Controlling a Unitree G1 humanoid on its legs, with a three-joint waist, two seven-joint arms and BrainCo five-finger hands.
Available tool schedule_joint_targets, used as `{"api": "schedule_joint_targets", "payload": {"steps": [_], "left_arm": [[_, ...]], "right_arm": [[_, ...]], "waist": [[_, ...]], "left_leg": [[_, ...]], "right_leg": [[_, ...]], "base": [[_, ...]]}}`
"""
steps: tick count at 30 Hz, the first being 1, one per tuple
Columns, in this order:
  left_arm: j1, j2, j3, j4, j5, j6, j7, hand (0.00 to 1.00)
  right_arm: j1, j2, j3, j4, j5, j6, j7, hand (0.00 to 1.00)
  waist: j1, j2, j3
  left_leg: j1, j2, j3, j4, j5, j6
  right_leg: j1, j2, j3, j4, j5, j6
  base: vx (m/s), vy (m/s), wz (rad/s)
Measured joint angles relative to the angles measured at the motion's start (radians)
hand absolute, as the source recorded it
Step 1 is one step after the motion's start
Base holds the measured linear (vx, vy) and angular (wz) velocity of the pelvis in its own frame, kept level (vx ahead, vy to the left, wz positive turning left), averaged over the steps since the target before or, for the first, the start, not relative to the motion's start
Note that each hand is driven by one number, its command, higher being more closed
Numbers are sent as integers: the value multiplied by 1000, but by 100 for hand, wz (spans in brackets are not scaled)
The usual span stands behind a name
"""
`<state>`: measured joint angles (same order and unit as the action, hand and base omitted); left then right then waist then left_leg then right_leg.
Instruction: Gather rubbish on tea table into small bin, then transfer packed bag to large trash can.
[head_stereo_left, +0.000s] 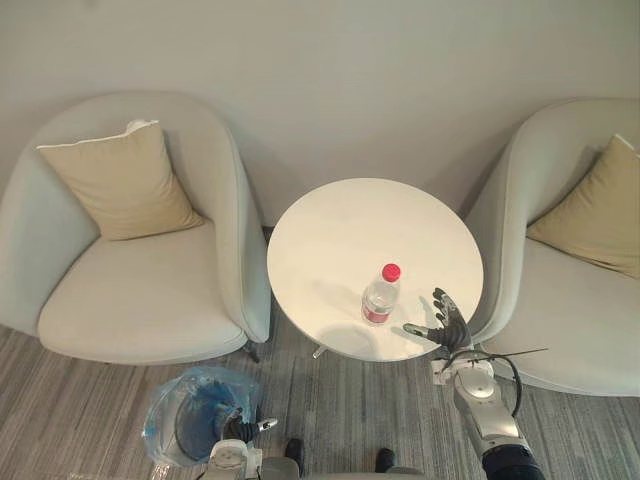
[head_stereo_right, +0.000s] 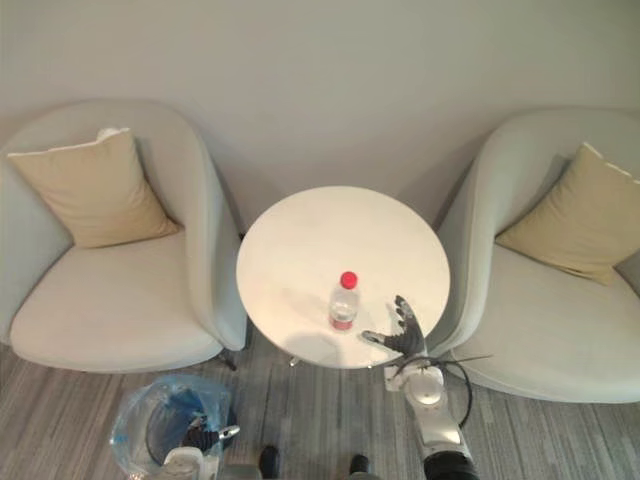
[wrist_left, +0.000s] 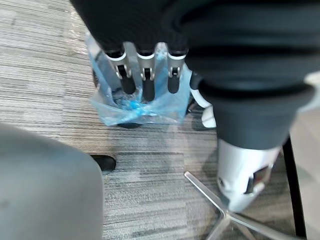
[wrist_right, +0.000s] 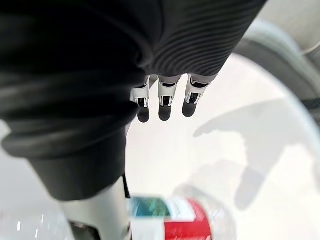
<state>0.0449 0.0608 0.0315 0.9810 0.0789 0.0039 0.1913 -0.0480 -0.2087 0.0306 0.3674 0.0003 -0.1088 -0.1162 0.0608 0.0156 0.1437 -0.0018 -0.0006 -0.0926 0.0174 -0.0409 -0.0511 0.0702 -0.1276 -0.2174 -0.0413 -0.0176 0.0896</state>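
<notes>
Right hand (head_stereo_left: 447, 322) is up over the near right edge of the table (head_stereo_left: 335, 225), fingers (wrist_right: 164, 99) straight and fanned apart, thumb reaching out toward the bottle (head_stereo_left: 381, 295). The palm is empty and nothing is touched. The bottle stands upright with its red cap on, near the table's front edge, just beside that hand with a clear gap between them. In the right wrist view its label sits close under the hand.

Down on the left, the left hand (wrist_left: 145, 70) hangs low by the bin (head_stereo_left: 190, 425) on the carpet (head_stereo_left: 340, 400), next to the left armchair (head_stereo_left: 140, 300). Fingers are straight and side by side, tips pointing at the blue bag (wrist_left: 135, 107) lining the bin. Whether they touch the plastic, I can't tell. Nothing is gripped there.
</notes>
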Motion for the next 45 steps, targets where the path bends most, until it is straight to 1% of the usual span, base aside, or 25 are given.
{"api": "schedule_joint_targets", "payload": {"steps": [2, 5, 8, 13, 17, 18, 19, 21, 26, 29, 34, 38, 40, 43, 45], "left_arm": [[0, -5, 1, -7, -1, -1, 1, 0], [0, -8, 0, -9, -1, -4, 1, 0], [0, -9, 0, -14, -2, -10, 1, 0], [-15, -17, -2, -32, -3, -19, 1, 0], [-25, -19, -12, -41, -5, -20, 1, 0], [-26, -20, -12, -50, -9, -21, 2, 0], [-28, -21, -13, -51, -12, -21, 2, 0], [-33, -22, -16, -52, -24, -21, 3, 0], [-36, -22, -19, -68, -43, -32, 4, 0], [-37, -23, -19, -69, -43, -37, 5, 0], [-37, -23, -19, -69, -42, -37, 5, 0], [-37, -24, -19, -71, -41, -36, 5, 0], [-36, -24, -19, -69, -32, -33, 4, 0], [-36, -24, -19, -67, -20, -29, 2, 0], [-35, -24, -22, -65, 0, -23, 1, 0]], "right_arm": [[-15, 2, 9, 1, 0, 0, -4, 0], [-30, 5, 12, 2, 0, 0, -18, 0], [-32, 8, 12, 13, 1, 0, -24, 0], [-78, 15, 13, 46, 2, 0, -39, 0], [-113, 13, 13, 53, 23, 0, -56, 0], [-130, 14, 15, 66, 37, 0, -60, 0], [-138, 14, 14, 74, 42, 0, -62, 100], [-169, 14, 19, 85, 42, 0, -67, 100], [-220, 17, 36, 85, 44, 0, -88, 100], [-224, 18, 41, 85, 49, 0, -92, 100], [-220, 18, 50, 71, 63, 0, -90, 100], [-139, 13, 49, -55, 80, -2, -75, 100], [-61, 13, 47, -167, 79, -10, -58, 100], [11, 14, 31, -224, 78, -17, -42, 100], [97, 14, 11, -282, 78, -18, -28, 100]], "waist": [[8, 7, 5], [8, 20, 12], [11, 24, 18], [34, 42, 64], [37, 60, 82], [39, 62, 96], [43, 64, 99], [49, 69, 109], [59, 71, 131], [63, 72, 133], [63, 76, 135], [61, 78, 137], [57, 78, 136], [49, 78, 136], [41, 78, 134]], "left_leg": [[-1, -1, -4, 0, 0, 0], [-13, -4, -26, 3, 1, 2], [-33, -6, -51, 3, 9, 1], [-36, -7, -59, 4, 13, -2], [-86, -8, -88, 4, 28, -8], [-87, -8, -95, 4, 29, -8], [-88, -8, -96, 4, 29, -8], [-94, -10, -102, 5, 29, -8], [-109, -10, -108, 5, 28, -8], [-111, -10, -109, 5, 28, -8], [-109, -10, -108, 7, 27, -7], [-104, -9, -99, 37, 8, -7], [-98, -9, -88, 37, 7, -6], [-86, -8, -84, 36, 7, -6], [-65, -7, -82, 33, 7, -7]], "right_leg": [[2, 0, -4, 0, -1, -1], [1, 0, -24, -1, -2, -2], [0, 0, -49, -2, -3, -4], [-6, 0, -54, 2, -6, -6], [-38, 1, -80, 7, -6, -6], [-35, 1, -86, 7, -6, -7], [-36, 2, -86, 7, -6, -7], [-38, 1, -91, 7, -6, -7], [-51, 1, -94, 7, -6, -7], [-51, 1, -93, 7, -6, -8], [-51, 1, -82, 9, -8, -10], [-47, 1, -60, 25, -16, -15], [-47, 0, -44, 27, -19, -12], [-38, 0, -38, 26, -20, -10], [-21, -1, -33, 24, -23, -6]], "base": [[16, -4, 11], [4, -5, 16], [-3, -8, 25], [-53, 5, 6], [-22, -3, 20], [23, -4, 15], [23, 1, 10], [17, 8, 8], [13, 7, 4], [0, 0, 0], [0, 0, 0], [-21, 20, -9], [-28, 15, -18], [-37, 9, -6], [-53, 7, -4]]}}
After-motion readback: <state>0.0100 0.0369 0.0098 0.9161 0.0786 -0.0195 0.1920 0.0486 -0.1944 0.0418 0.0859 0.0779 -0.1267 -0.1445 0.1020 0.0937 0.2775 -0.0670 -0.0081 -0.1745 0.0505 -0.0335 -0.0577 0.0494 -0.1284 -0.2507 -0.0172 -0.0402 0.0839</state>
